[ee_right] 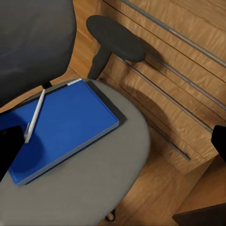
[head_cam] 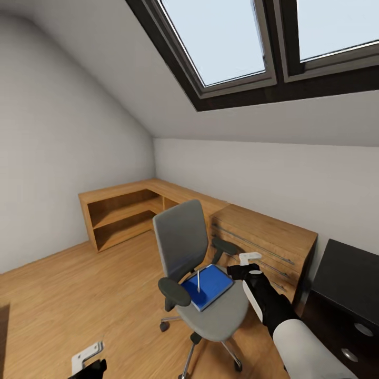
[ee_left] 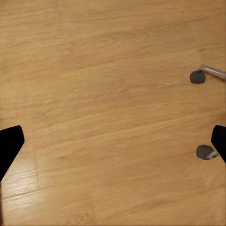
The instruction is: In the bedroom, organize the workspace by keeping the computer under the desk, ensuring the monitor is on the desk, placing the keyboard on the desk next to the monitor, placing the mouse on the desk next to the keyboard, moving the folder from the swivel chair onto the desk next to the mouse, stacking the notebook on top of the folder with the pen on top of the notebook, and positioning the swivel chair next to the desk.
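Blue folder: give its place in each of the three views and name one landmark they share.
Head view: the blue folder lies on the swivel chair's grey seat, right of centre.
Left wrist view: not in it; floor and two chair casters.
Right wrist view: left of centre, on the seat.
Shared landmark: the swivel chair.

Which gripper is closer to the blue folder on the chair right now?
The right. The right gripper hovers just beyond the blue folder at the chair seat's edge, fingers spread. The left gripper hangs low over the floor, well away from the chair.
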Tool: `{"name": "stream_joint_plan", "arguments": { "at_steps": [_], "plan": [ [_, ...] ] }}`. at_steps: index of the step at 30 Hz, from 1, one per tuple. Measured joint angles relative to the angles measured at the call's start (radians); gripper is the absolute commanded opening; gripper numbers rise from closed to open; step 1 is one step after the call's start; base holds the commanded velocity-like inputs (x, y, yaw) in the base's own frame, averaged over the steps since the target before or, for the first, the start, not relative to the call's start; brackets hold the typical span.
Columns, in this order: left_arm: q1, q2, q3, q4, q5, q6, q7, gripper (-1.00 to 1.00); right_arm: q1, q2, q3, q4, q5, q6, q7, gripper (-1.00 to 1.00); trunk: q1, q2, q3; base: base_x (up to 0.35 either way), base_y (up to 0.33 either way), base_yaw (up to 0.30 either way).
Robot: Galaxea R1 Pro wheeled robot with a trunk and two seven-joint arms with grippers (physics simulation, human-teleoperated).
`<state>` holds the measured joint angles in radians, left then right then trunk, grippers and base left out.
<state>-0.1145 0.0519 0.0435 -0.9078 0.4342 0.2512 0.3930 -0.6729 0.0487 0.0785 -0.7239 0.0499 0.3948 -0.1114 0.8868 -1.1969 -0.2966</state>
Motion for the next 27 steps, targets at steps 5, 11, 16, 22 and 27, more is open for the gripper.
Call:
{"name": "stream_joint_plan", "arguments": {
  "at_steps": [5, 11, 16, 22, 27],
  "plan": [
    [0.000, 0.000, 0.000, 0.019, -0.027, -0.049, 0.000, 1.00, 0.000, 0.002, 0.000, 0.001, 0.000, 0.000, 0.000, 1.00, 0.000, 0.000, 0.000, 0.000, 0.000, 0.000],
    [0.000, 0.000, 0.000, 0.044, -0.031, -0.065, 0.000, 1.00, 0.003, 0.003, 0.001, 0.004, 0.000, -0.001, 0.001, 1.00, 0.000, 0.000, 0.000, 0.000, 0.000, 0.000],
    [0.000, 0.000, -0.001, 0.085, -0.037, -0.075, 0.000, 1.00, 0.005, 0.010, 0.007, 0.008, 0.001, -0.004, 0.000, 1.00, 0.000, 0.000, 0.000, 0.000, 0.000, 0.082],
    [0.000, 0.000, -0.002, 0.103, -0.040, -0.133, 0.000, 1.00, 0.006, 0.020, 0.021, 0.010, 0.001, -0.006, 0.000, 1.00, 0.000, 0.000, -0.003, 0.014, 0.000, 0.220],
    [0.000, -0.003, -0.004, 0.107, -0.040, -0.147, 0.000, 1.00, 0.012, 0.023, 0.046, 0.011, 0.001, -0.006, 0.001, 1.00, 0.000, 0.000, -0.005, 0.218, 0.000, 0.248]
  ]
}}
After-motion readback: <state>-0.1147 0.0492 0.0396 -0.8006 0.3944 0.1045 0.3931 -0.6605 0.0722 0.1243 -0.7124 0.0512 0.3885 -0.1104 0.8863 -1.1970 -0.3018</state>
